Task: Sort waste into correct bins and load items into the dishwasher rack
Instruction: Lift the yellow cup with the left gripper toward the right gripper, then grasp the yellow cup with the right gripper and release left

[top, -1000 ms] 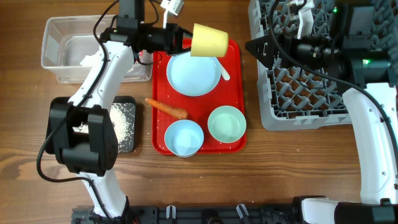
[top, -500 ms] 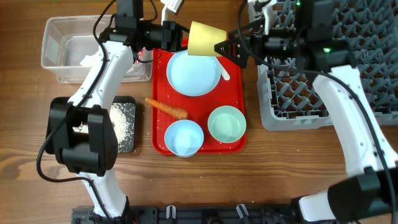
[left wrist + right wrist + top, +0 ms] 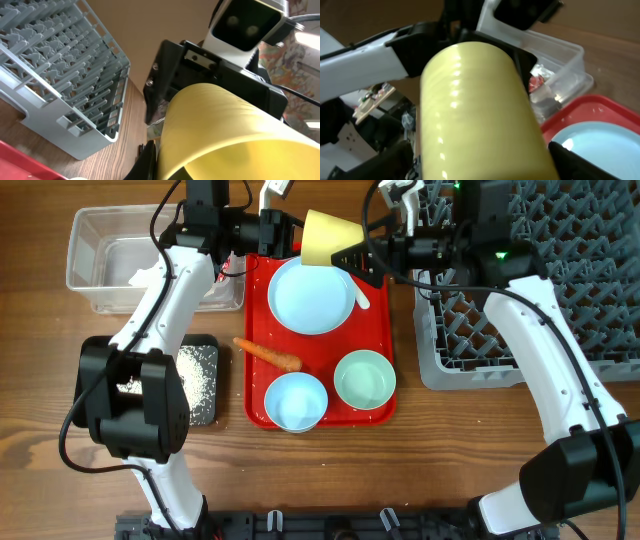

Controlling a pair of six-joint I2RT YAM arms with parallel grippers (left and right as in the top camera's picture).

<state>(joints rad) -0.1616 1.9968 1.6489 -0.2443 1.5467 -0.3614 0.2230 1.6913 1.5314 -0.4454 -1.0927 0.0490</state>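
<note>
My left gripper (image 3: 291, 232) is shut on the small yellow cup (image 3: 322, 240) and holds it on its side above the far end of the red tray (image 3: 378, 330). My right gripper (image 3: 352, 257) has reached in from the right, its open fingers on either side of the cup's closed end. The cup fills the left wrist view (image 3: 225, 130) and the right wrist view (image 3: 475, 110). On the tray lie the light blue plate (image 3: 310, 298), white spoon (image 3: 360, 296), carrot (image 3: 268, 354), light blue bowl (image 3: 296, 400) and pale green bowl (image 3: 364, 378). The grey rack (image 3: 480, 330) stands at the right.
The clear tub (image 3: 100, 250) stands at the far left; the right wrist view shows a red wrapper (image 3: 538, 81) inside it. The black tray (image 3: 205, 405) holds white rice (image 3: 196, 375), left of the red tray.
My right arm has swung left from over the rack to the yellow cup, and its fingers now bracket it. My left gripper still holds the cup, raised slightly.
</note>
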